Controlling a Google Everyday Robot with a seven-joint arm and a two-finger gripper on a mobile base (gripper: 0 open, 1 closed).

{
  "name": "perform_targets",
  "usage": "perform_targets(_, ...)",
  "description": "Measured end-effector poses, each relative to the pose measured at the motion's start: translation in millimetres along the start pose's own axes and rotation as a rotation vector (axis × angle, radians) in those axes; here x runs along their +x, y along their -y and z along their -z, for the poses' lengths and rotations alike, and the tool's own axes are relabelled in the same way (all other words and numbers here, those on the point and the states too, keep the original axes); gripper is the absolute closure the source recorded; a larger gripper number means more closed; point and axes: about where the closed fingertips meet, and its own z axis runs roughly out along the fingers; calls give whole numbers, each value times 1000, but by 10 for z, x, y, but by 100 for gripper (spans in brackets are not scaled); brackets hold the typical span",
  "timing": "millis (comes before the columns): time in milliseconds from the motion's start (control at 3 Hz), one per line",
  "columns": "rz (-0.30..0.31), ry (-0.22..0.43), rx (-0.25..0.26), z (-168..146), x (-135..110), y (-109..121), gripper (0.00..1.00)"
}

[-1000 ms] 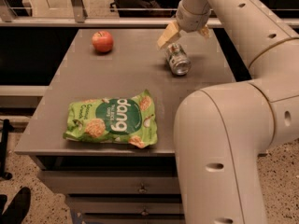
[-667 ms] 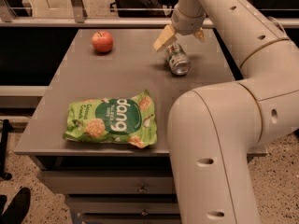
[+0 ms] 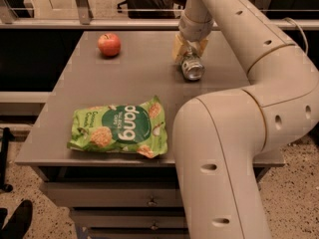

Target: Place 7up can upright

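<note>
The 7up can lies on its side at the back right of the grey table, its silver end facing me. My gripper hangs from the wrist right over the can's far end. Its pale yellow fingers are spread, one on each side of the can, and the jaws are open around it. The far part of the can is hidden behind the fingers. The can rests on the table.
A red apple sits at the back left. A large green snack bag lies flat near the front edge. My big arm covers the table's right side. A rail runs behind the table.
The gripper has come down and slightly left, from above the can's far end to straddling it. The can, apple and bag have not moved.
</note>
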Motion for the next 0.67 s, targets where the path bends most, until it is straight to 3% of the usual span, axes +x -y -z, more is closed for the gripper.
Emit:
perform_targets(333,4,3,5,2,-15,12,70)
perform_targets(667,27,72,-3,205,-75,77,93)
